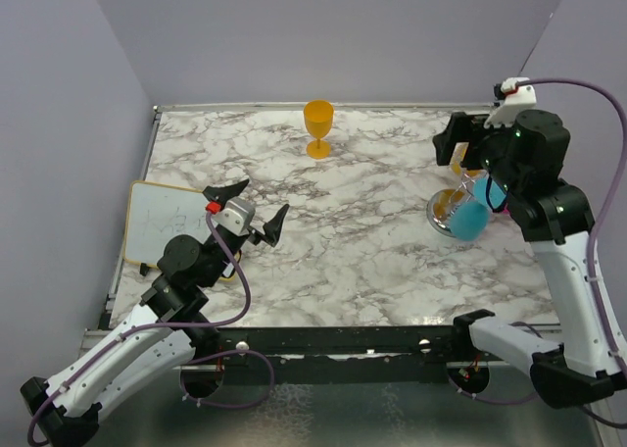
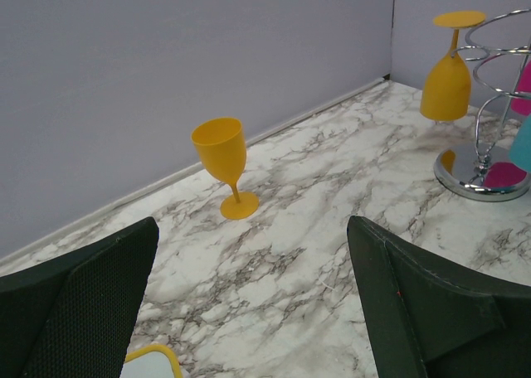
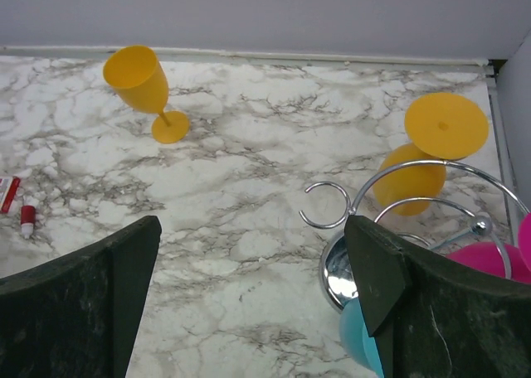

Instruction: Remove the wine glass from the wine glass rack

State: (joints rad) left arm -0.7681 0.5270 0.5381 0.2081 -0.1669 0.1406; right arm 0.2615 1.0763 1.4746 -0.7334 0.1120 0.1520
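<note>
The right arm [image 1: 549, 207] hides most of the wine glass rack [image 1: 438, 215] at the frame's right. The right hand [image 3: 249, 225] hangs above it, fingers apart. The left hand [image 2: 253, 222], at lower left, is likewise apart.

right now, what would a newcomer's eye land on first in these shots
An orange wine glass stands upright at the far middle of the marble table. At the right, a shiny wine glass rack holds a second orange glass, a pink glass and a teal glass, all hanging.
</note>
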